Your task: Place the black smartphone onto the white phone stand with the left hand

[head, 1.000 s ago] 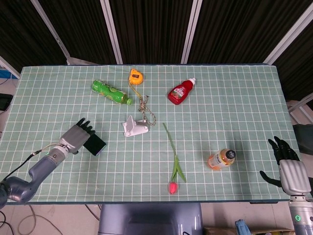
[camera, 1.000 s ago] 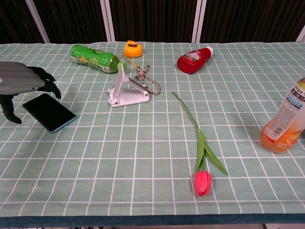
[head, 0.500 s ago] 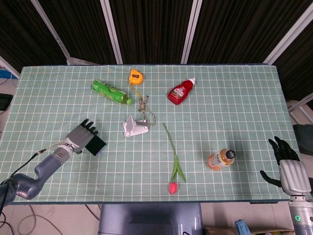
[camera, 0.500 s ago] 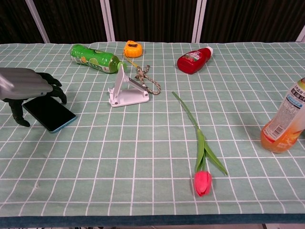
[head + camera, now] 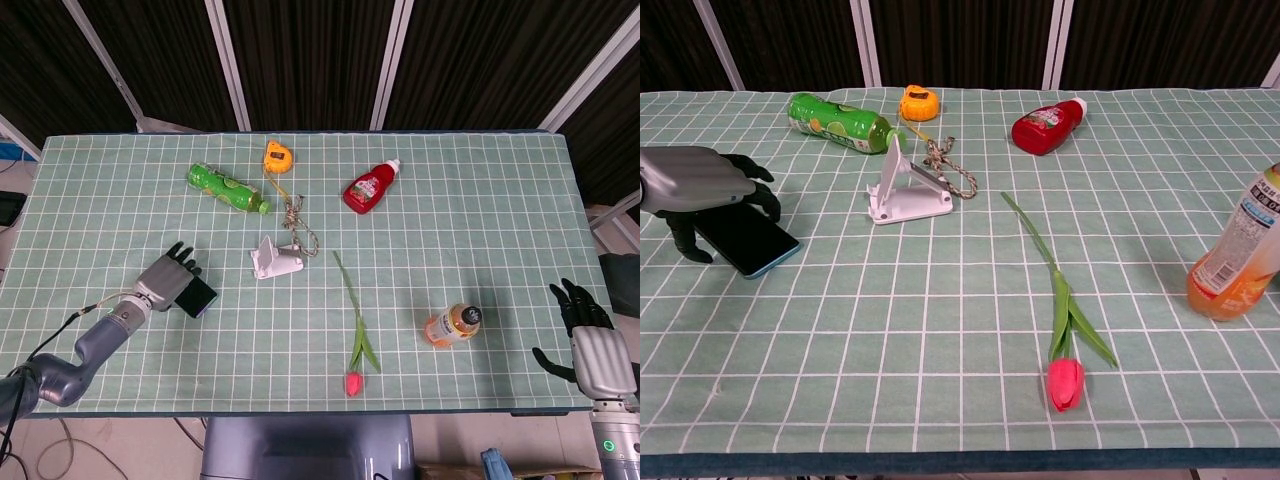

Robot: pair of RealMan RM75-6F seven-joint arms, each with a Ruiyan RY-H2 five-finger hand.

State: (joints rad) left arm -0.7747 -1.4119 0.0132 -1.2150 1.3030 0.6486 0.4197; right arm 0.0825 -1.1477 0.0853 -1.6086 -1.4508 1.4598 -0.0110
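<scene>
The black smartphone (image 5: 198,297) lies flat on the green checked cloth at the left, and the chest view also shows the smartphone (image 5: 752,243). My left hand (image 5: 165,278) hangs over its left half with fingers spread across the far edge and the thumb down at the near-left side; in the chest view the left hand (image 5: 695,180) covers part of the screen. I cannot see that it grips the phone. The white phone stand (image 5: 273,260) sits upright to the right of the phone, also seen as the stand (image 5: 902,190). My right hand (image 5: 590,345) rests off the table's right front corner, fingers apart and empty.
A green bottle (image 5: 228,187) and an orange tape measure (image 5: 277,157) lie behind the stand, with a cord (image 5: 297,225) trailing toward it. A red sauce bottle (image 5: 370,186) lies further right. A tulip (image 5: 355,340) and an orange drink bottle (image 5: 453,324) are toward the front right.
My left hand has moved right and come down over the smartphone, now covering more of it. The phone and my right hand have stayed where they were.
</scene>
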